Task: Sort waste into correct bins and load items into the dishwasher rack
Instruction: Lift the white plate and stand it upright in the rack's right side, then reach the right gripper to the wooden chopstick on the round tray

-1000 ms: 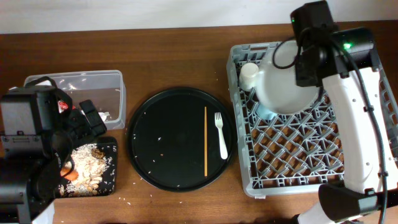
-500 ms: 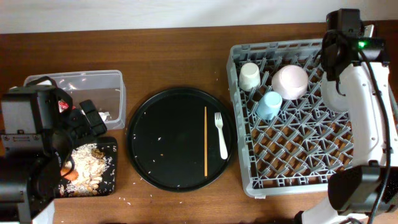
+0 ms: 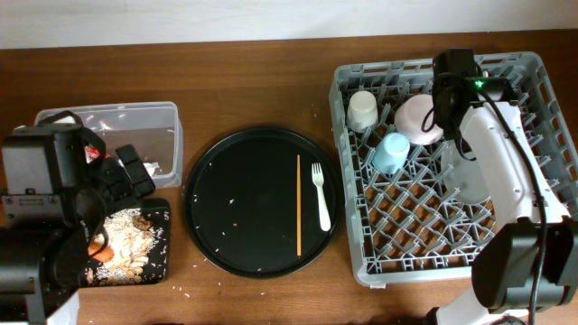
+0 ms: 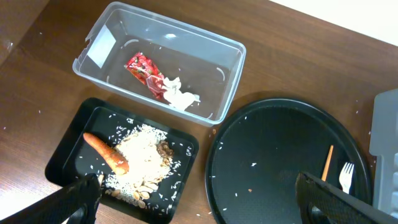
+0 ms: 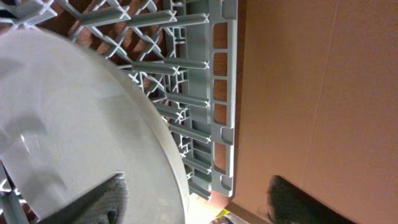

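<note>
In the right wrist view the pale round plate [image 5: 74, 124] stands on edge in the grey dishwasher rack [image 5: 224, 93]. Its rim lies between the spread fingers of my right gripper [image 5: 199, 200], which is open and not squeezing it. From overhead the plate [image 3: 462, 176] shows beside the right arm, near the pink-white bowl [image 3: 421, 118], cream cup [image 3: 362, 110] and light blue cup [image 3: 392, 152]. My left gripper [image 4: 199, 199] hangs open and empty above the bins. The red wrapper [image 4: 143, 67] and tissue [image 4: 177, 96] lie in the clear tub [image 4: 231, 74].
A carrot [image 4: 106, 151] and food scraps [image 4: 146, 158] fill the shallow black tray [image 4: 65, 155]. The large round black tray [image 3: 262, 200] carries a wooden chopstick [image 3: 299, 203] and a white fork [image 3: 321, 194]. Rice grains are scattered on the table.
My right arm has brought the plate from above the rack's back down into the rack, and the jaws have gone from shut on it to open. The left arm has not moved.
</note>
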Robot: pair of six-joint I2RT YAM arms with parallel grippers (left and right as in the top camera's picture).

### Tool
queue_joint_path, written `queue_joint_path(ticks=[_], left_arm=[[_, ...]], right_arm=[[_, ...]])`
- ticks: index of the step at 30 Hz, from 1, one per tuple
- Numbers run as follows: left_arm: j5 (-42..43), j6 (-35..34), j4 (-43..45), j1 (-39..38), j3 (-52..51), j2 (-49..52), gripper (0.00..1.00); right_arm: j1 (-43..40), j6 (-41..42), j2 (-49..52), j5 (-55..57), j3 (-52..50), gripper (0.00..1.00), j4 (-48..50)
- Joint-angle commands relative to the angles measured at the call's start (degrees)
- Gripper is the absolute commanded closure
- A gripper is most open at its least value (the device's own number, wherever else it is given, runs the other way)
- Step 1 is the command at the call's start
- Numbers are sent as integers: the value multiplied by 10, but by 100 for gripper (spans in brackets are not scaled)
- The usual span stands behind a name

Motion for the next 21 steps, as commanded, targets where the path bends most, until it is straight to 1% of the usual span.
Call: queue_joint_path(ticks=[1, 4, 6, 7, 8, 9, 11, 12, 14, 15, 16, 17, 18, 19, 20, 21], left_arm=[[-6, 7, 1, 3, 5, 1, 1], [-6, 7, 1, 3, 5, 1, 1], [-6, 7, 1, 3, 5, 1, 1], [-6, 7, 1, 3, 5, 1, 1], [-6, 7, 1, 3, 5, 1, 1], [-6, 7, 1, 3, 5, 1, 1], [-6, 7, 1, 3, 5, 1, 1], [-6, 7, 1, 3, 5, 1, 1], [-6, 7, 1, 3, 5, 1, 1], [-6, 7, 1, 3, 5, 1, 1], [-6, 7, 1, 3, 5, 1, 1], [-6, 7, 1, 3, 5, 1, 1], [-6, 7, 1, 3, 5, 1, 1], [-6, 7, 1, 3, 5, 1, 1], [-6, 7, 1, 3, 5, 1, 1], [-6, 7, 1, 3, 5, 1, 1]], right_arm=[[4, 4, -6, 10, 0, 16, 0], [4, 4, -19, 10, 34, 12, -1], [2, 4, -37, 10, 52, 5, 0], [4, 12, -46, -7, 66, 5, -1], [15, 53, -59, -126, 82, 1, -17], [27, 88, -68, -264, 95, 1, -37], [59, 101, -82, -548, 104, 1, -94], [78, 96, -82, -661, 98, 1, -117], [93, 97, -81, -742, 91, 2, -117], [100, 97, -81, -785, 90, 13, -118], [107, 97, -81, -789, 90, 34, -121], [116, 100, -81, -790, 90, 44, -125], [133, 101, -81, -790, 90, 52, -128], [160, 102, -81, -786, 90, 66, -127], [175, 121, -81, -769, 90, 68, -125], [205, 189, -81, -694, 90, 80, -120]])
